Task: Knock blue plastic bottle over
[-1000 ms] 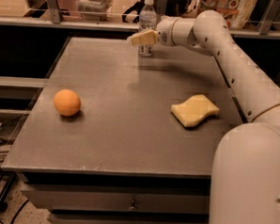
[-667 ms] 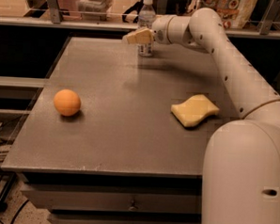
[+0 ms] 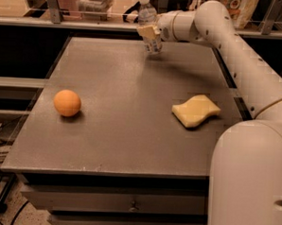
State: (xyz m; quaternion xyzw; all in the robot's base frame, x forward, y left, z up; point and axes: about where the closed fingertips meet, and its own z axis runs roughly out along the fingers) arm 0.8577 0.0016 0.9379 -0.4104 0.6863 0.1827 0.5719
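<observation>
The blue plastic bottle [image 3: 147, 15] is clear with a white cap and stands at the table's far edge, near the middle. It leans slightly, with its cap to the left. My gripper [image 3: 149, 32] reaches in from the right and lies against the bottle's middle, covering its label area. The bottle's base [image 3: 153, 49] shows below the gripper, on the table.
An orange ball [image 3: 67, 103] lies at the left of the grey table [image 3: 125, 142]. A yellow sponge [image 3: 195, 110] lies at the right. My arm [image 3: 238, 58] spans the table's right side. A rail and clutter run behind the far edge.
My gripper has gone from wide open around the bottle to closing on it. The bottle's cap has shifted left, so it now leans.
</observation>
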